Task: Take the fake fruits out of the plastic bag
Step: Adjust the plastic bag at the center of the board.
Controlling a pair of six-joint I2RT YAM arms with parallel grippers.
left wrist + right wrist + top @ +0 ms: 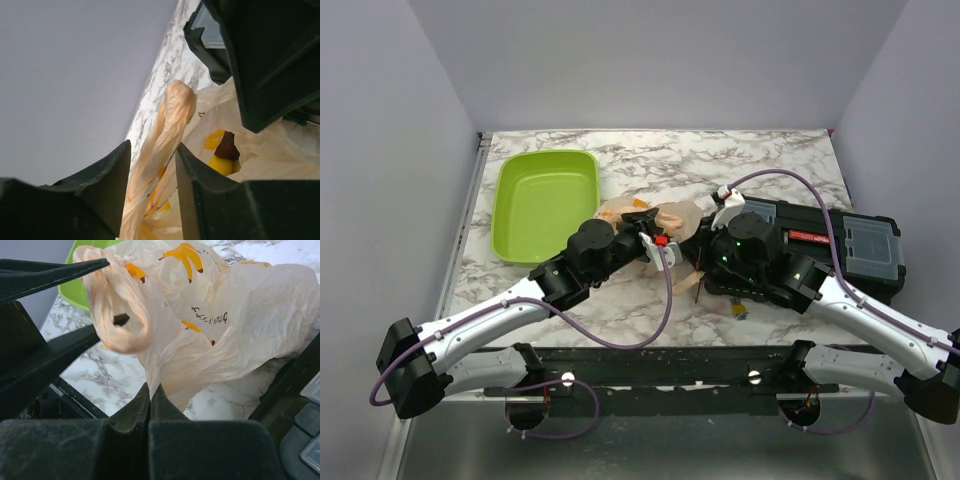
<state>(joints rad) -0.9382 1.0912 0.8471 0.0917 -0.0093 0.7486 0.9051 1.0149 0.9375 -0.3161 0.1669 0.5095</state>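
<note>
The plastic bag (675,215) is lying at the middle of the marble table (650,160), with the green tray (545,200) at ten o'clock from it and a black case (840,245) at three o'clock. It is being worked from two sides: the left gripper (153,147) is set at its eight o'clock and the right gripper (151,390) at its four o'clock.

One loop handle (172,107) is being straddled by the left fingers, which are spread on either side of it. The loop is looking puffed rather than flattened, so it is not being judged as pinched yet. The handle is probably being chosen because lifting it would draw the bag's mouth up and open.

The right fingers are being pressed flat together, with a lower fold of the bag lying against their tips. Whether any film is being caught between them cannot be told. A hold there would be serving as an anchor, so that the bag is stretched rather than dragged.

The fake fruits are being judged as not yet out. A smooth yellow fruit (220,164) is showing through the bag's mouth, with a dark lump (228,145) at its twelve o'clock. That lump may be the grapes, though this cannot be told.
</note>
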